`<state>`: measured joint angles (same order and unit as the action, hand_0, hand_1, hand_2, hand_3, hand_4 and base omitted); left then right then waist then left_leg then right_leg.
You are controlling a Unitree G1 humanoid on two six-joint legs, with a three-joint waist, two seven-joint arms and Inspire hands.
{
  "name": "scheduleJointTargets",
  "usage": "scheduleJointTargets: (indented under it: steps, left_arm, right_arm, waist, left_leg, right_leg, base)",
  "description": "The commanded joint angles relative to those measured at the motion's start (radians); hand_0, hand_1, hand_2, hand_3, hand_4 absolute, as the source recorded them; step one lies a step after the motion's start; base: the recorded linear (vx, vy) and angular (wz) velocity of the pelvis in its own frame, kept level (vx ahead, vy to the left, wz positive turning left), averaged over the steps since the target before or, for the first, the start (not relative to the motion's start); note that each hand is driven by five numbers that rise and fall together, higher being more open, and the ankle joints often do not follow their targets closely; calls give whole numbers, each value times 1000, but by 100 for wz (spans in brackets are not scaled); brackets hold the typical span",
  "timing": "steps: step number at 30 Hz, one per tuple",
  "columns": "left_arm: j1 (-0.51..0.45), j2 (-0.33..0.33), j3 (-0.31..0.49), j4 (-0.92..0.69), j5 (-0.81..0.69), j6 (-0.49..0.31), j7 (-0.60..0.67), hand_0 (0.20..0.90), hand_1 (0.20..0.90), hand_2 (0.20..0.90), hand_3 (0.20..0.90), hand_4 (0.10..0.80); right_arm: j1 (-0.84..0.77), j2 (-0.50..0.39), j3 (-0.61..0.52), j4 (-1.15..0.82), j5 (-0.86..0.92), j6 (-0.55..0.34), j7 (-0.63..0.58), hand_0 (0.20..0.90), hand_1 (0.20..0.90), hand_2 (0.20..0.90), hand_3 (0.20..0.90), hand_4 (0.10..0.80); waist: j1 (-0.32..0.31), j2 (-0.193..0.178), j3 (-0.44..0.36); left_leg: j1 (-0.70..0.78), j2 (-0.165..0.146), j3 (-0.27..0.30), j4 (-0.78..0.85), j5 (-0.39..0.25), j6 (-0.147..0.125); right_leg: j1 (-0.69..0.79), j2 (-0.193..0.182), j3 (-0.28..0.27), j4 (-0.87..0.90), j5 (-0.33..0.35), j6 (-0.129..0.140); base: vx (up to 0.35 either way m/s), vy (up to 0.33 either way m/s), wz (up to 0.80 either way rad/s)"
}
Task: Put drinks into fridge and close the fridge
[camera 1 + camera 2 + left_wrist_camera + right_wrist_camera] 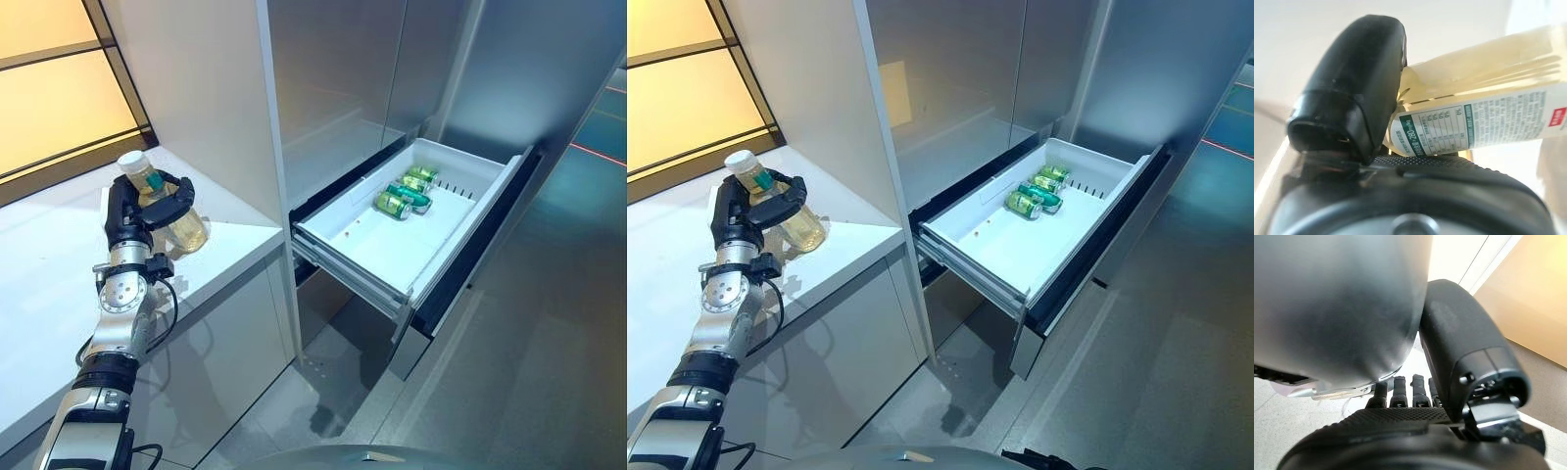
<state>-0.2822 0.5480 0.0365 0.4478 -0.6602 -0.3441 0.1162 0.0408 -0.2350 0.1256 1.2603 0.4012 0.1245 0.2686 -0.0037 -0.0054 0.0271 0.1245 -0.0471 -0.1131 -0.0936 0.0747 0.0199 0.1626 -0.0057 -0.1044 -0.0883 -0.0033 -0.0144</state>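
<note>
White plastic lines the open fridge drawer [446, 250], where four green cans [406, 193] lie near its back end. On the white surface [59, 264] beside the fridge, the left hand [147, 211] wraps a pale-yellow drink bottle [176, 227]. The right hand [1449, 362] shows relaxed fingers, holding nothing.

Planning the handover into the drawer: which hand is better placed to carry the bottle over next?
The left hand: its fingers are already curled round the bottle on the counter. The open drawer holds four cans. The right hand holds nothing.
</note>
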Motion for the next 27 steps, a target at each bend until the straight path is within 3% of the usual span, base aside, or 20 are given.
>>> scheduleJointTargets:
  steps: [1, 3, 6, 13, 19, 23, 27]
  left_arm:
    - [-183, -7, 63, -259, -82, -97, -59, 300, 300, 300, 200, 100]
    - [-190, -25, 53, -373, -85, -78, -55, 300, 300, 300, 200, 100]
    - [-213, -46, 30, -488, -95, -74, -97, 300, 300, 300, 200, 100]
    - [-239, -56, -71, -735, -82, -18, -155, 300, 300, 300, 200, 100]
    - [-204, -85, -155, -785, -87, 7, -258, 300, 300, 300, 200, 100]
    - [-173, -96, -225, -803, -99, 31, -332, 300, 300, 300, 200, 100]
    - [-151, -93, -262, -791, -108, 36, -366, 300, 300, 300, 200, 100]
  right_arm:
    - [-14, -7, 76, -64, -57, -79, 7, 900, 900, 900, 900, 800]
    - [-30, -7, 126, -149, -89, -104, -4, 900, 900, 900, 900, 800]
    - [-81, 6, 152, -149, -109, -218, 14, 900, 900, 900, 900, 800]
    - [-62, 36, 240, -654, -13, 7, -33, 900, 900, 900, 900, 800]
    - [-49, 23, 272, -938, 73, 68, 54, 900, 900, 900, 900, 800]
    - [-95, -42, 260, -1180, 197, 100, 143, 900, 900, 900, 900, 800]
    - [-169, -94, 220, -1346, 310, 125, 131, 900, 900, 900, 900, 800]
  waist:
    - [-2, 8, -9]
    - [2, 6, -8]
    - [19, 7, -12]
    - [13, 1, -10]
    - [1, -9, 4]
    - [-4, -14, 16]
    - [-9, -15, 20]
  left_leg:
    - [14, -22, 39, 6, -91, 15]
    - [12, -23, 31, 6, -91, 16]
    - [15, -25, 25, 6, -100, 16]
    - [23, -25, 22, 6, -102, 14]
    - [28, -24, 29, 6, -96, 12]
    - [28, -23, 36, 6, -90, 12]
    - [27, -21, 46, 6, -87, 12]
  right_leg:
    - [-42, -18, 84, 39, 20, 50]
    - [-41, -18, 81, 38, 19, 46]
    - [-33, -16, 78, 32, 14, 47]
    - [-16, -19, 71, 13, 20, 50]
    - [-13, -19, 76, 10, 29, 54]
    - [-15, -18, 81, 8, 38, 58]
    - [-18, -18, 87, 8, 41, 60]
  base:
    - [-35, -9, -1]
    - [-20, -6, 0]
    - [0, 0, 0]
    - [-38, -27, 3]
    - [-53, -30, 2]
    - [-55, -10, -1]
    - [-41, 6, -5]
